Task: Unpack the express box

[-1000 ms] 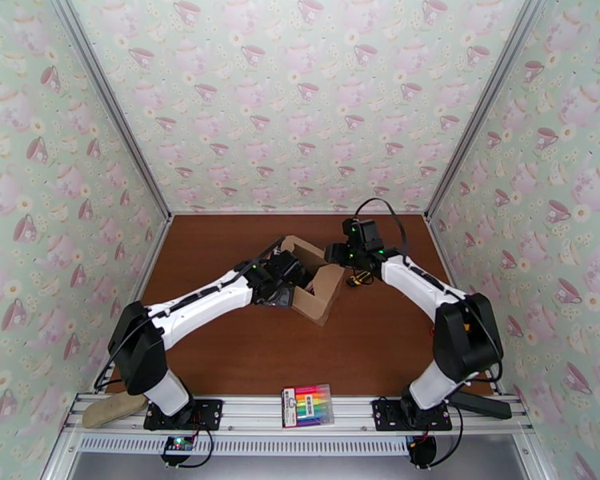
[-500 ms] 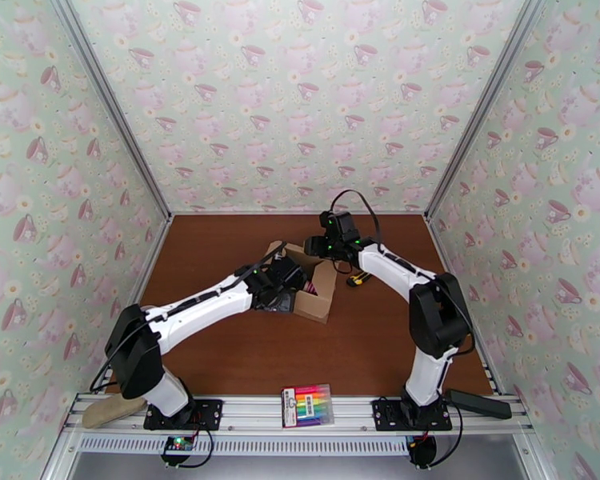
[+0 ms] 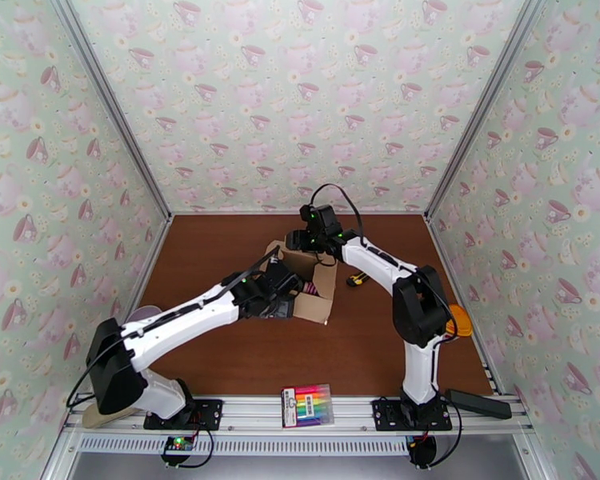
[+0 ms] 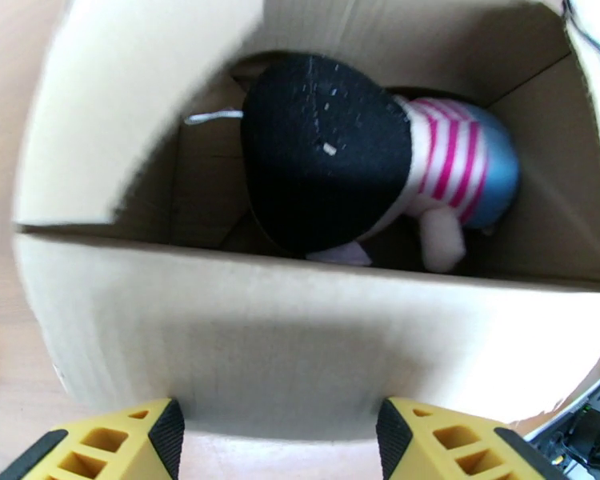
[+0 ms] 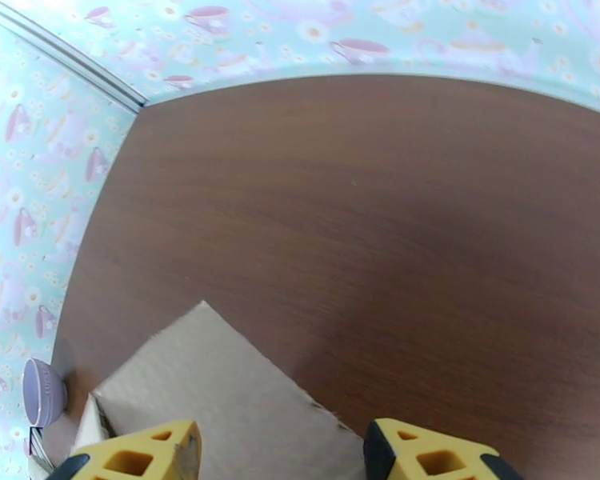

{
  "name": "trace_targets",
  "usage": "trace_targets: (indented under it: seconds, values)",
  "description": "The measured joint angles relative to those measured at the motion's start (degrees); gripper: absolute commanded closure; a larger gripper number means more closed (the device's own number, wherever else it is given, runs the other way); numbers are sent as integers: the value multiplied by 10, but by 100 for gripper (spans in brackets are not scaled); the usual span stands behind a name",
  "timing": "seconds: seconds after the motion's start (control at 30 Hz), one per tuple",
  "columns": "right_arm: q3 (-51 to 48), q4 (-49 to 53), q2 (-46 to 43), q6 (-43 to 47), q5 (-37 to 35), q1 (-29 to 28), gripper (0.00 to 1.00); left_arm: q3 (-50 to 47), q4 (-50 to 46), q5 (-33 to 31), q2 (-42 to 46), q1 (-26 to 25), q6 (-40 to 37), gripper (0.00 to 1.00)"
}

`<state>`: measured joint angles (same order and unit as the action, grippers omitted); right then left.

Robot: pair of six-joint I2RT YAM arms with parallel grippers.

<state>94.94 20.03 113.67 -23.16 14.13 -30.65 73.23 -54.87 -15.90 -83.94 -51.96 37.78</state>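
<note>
The express box [image 3: 320,291], a tan corrugated cardboard carton with its flaps open, sits on the brown wooden table [image 3: 244,354] right in front of the left gripper [image 4: 278,424]. That gripper's yellow fingers [image 4: 120,442] stand wide apart with nothing pinched between them. The carton's near wall runs just beyond the fingertips; whether they touch it I can't tell. From overhead, the left gripper is plainly visible at the carton's near side.

The right gripper [image 5: 280,446] hangs over a flap at the carton's far side, jaws likewise spread and empty, the flap's corner lying beneath them.

Inside the carton, straight ahead of the left gripper, lies a plush toy [image 4: 324,170] with a round black head, a pink-and-white striped body and a blue end. Its lower part is cut off by the wall.

A flat pack of rainbow-coloured markers [image 3: 308,406] lies well behind both grippers, on the rail. A small yellow-and-black object [image 3: 358,278], too small to identify, lies to the right of the right gripper, near the carton.
</note>
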Motion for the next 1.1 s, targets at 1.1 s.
trace_targets:
  seconds: [1.1]
  values:
    - [-212,154,-312,-24,-342,-133,22,158,-14,-30,-93,83,-172,26]
